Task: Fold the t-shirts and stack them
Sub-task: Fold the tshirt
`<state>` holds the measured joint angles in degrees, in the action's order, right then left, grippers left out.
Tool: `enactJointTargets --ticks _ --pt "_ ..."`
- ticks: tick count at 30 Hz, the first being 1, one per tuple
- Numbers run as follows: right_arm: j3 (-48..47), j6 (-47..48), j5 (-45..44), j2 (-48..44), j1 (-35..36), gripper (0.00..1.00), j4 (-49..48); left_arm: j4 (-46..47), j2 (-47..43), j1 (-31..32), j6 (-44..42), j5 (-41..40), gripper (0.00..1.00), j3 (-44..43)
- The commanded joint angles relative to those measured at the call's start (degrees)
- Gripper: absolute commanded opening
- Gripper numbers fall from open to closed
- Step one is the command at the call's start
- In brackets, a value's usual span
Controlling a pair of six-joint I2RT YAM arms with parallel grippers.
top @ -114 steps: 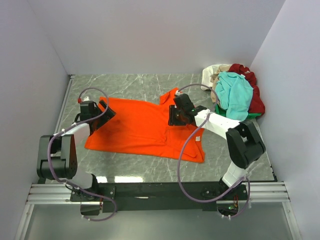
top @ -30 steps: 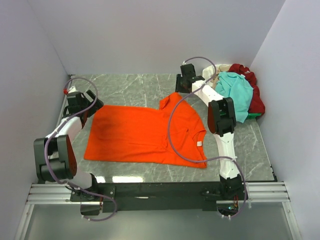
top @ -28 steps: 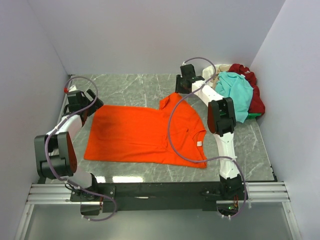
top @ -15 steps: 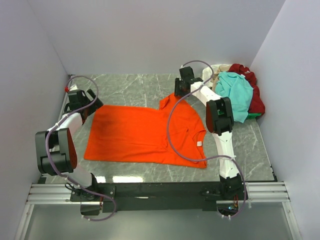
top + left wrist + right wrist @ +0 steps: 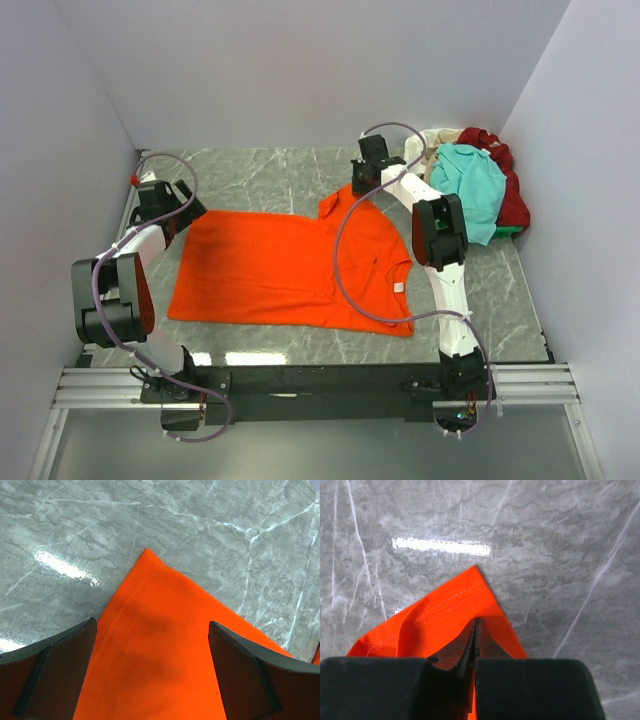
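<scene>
Where the top view looks down, the orange t-shirt point(image 5: 290, 265) lies spread flat at the middle of the marble surface point(image 5: 260, 170). A heap of teal, dark red and cream t-shirts point(image 5: 478, 188) sits in the far right corner. The left hand point(image 5: 183, 209) is at the shirt's far left corner, the right hand point(image 5: 360, 187) at its far sleeve.

Left wrist view: the fingers point(image 5: 55, 665) stand wide apart, one on each side of the shirt's corner, holding nothing.

Right wrist view: the jaws are pressed together, pinching the sleeve tip point(image 5: 451, 611), which lies flat beyond them.
</scene>
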<state>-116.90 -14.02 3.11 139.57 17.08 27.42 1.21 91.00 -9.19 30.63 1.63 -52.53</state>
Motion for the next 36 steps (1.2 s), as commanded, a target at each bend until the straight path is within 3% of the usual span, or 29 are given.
enactJointTargets --ticks 1,4,7,8,20,25,36 --pt "2.98 0.14 0.23 -4.56 -0.38 0.0 -2.98 1.86 0.4 -0.21 -0.93 -0.49 0.99 -1.61" --pt "3.18 0.31 -1.18 -6.24 -0.29 0.0 -4.22 2.04 0.58 -0.21 -0.84 -0.22 0.99 -1.61" --pt "-0.24 0.31 -1.62 -5.36 -0.47 0.1 -3.25 2.3 0.67 -0.21 -0.75 0.22 0.99 -1.43" --pt "-1.21 0.22 -1.62 -4.4 -0.47 0.18 -2.81 2.39 0.76 -0.21 -0.75 0.22 0.99 -1.34" --pt "-6.49 -2.15 -1.27 0.25 -0.64 0.42 -4.67 2.39 0.84 -0.21 -0.84 0.57 0.99 -1.43" --pt "-12.02 -2.5 -0.39 3.6 -0.73 0.44 -1.76 2.39 0.67 -0.21 -0.75 0.57 0.99 -1.43" --pt "-14.41 -4.7 -0.48 5.72 -0.82 0.47 2.11 2.39 0.58 -0.21 -0.84 1.1 0.99 -1.34"
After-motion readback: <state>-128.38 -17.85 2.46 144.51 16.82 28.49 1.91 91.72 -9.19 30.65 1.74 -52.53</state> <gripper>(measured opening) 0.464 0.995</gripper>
